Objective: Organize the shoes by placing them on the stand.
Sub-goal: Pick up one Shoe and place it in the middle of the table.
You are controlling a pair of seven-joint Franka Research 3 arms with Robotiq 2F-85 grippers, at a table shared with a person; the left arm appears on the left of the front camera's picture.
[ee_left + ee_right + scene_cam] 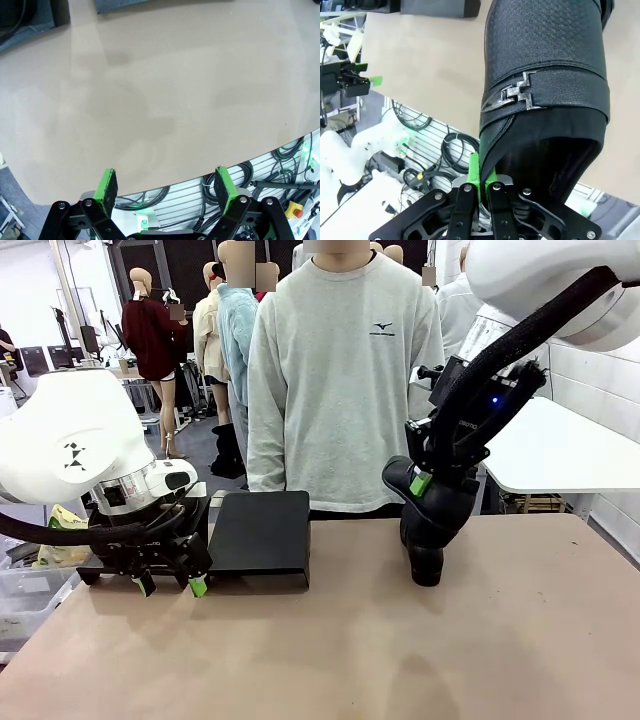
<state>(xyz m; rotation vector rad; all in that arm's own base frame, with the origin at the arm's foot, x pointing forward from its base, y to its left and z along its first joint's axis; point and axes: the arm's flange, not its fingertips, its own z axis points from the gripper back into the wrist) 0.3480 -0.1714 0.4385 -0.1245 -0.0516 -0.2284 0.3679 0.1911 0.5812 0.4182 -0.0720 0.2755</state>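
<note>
Front view: the bare beige bench (400, 650) runs across to a person (340, 370) in a pale grey sweatshirt standing at its far side, with a white table (560, 450) behind on the right. A black stand (262, 532) sits at the far edge, left of centre. My right gripper (422, 483) has its jaws pinching the rim of a black shoe (432, 530) at the ankle opening. The shoe hangs on end, well apart from the stand, its long axis near upright and the opening uppermost. I cannot tell whether its lower end touches the bench. My left gripper (170, 585) hovers low beside the stand's near left corner, jaws spread and empty.
</note>
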